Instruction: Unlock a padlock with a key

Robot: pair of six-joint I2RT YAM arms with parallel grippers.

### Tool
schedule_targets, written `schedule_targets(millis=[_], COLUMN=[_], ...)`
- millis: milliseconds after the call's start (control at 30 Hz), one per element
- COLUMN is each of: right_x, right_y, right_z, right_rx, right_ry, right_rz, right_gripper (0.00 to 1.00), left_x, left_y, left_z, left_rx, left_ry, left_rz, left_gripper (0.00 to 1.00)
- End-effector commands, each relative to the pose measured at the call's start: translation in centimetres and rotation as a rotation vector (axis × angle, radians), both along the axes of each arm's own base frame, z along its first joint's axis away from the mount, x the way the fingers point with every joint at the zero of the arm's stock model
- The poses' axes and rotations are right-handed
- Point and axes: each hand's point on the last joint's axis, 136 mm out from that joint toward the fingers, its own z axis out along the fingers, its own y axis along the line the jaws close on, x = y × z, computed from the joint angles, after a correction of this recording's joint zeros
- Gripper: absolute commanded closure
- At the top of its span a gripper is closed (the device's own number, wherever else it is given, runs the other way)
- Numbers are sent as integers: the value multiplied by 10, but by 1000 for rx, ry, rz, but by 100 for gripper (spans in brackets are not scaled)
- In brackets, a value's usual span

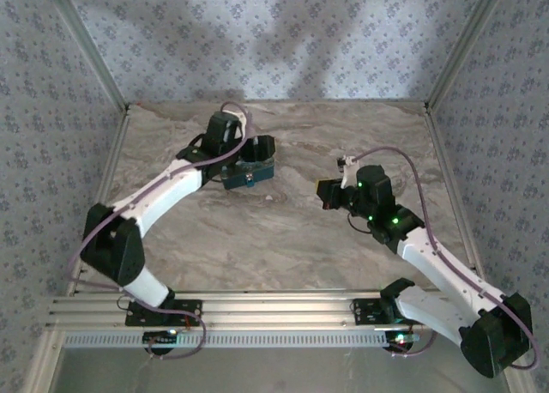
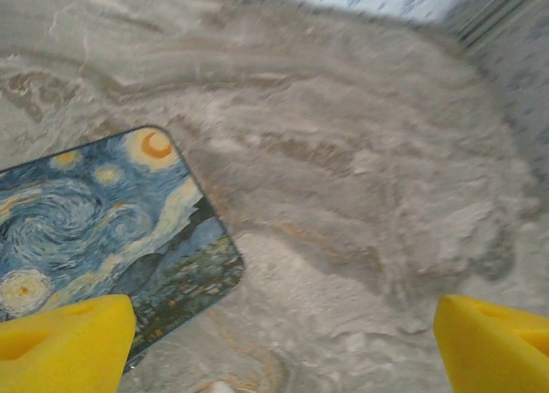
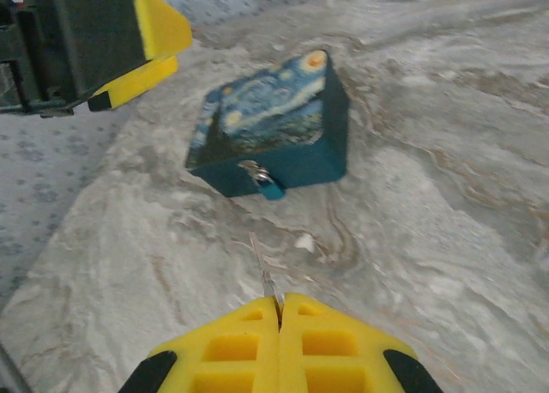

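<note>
Marble tabletop: left arm stretched far out, left fingers spread wide over the starry-night box. Right arm is elbow-bent and faces the box front where the tiny padlock hangs. The right fingers are clamped on the key, which is apart from the lock.

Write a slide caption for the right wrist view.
Right claw, shut on a key, faces the padlock on the starry box.

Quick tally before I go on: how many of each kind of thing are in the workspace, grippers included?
Blue starry-night-print box: 1
Small blue padlock on the box's front: 1
Thin silvery key, pinched in the right gripper: 1
Yellow-fingered grippers, counting the left gripper: 2
Total: 5
</note>
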Motion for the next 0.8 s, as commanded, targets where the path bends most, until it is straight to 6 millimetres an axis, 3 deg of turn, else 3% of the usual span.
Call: schedule_targets(millis=[0,333,767], right_x=[-1,-3,-3], right_y=[-20,-41,-50], right_z=[-11,-35,-41], right_rx=[-88,-112,-93], right_ry=[26,122,154], right_rz=[-67,-132,-159], right_gripper=[100,100,100], left_x=[13,54,65], left_y=[1,-24,-39], left_z=[-11,-63,-93], left_rx=[95,193,224], left_ry=[31,143,216], left_rz=[1,-32,-76], left_gripper=[10,8,7])
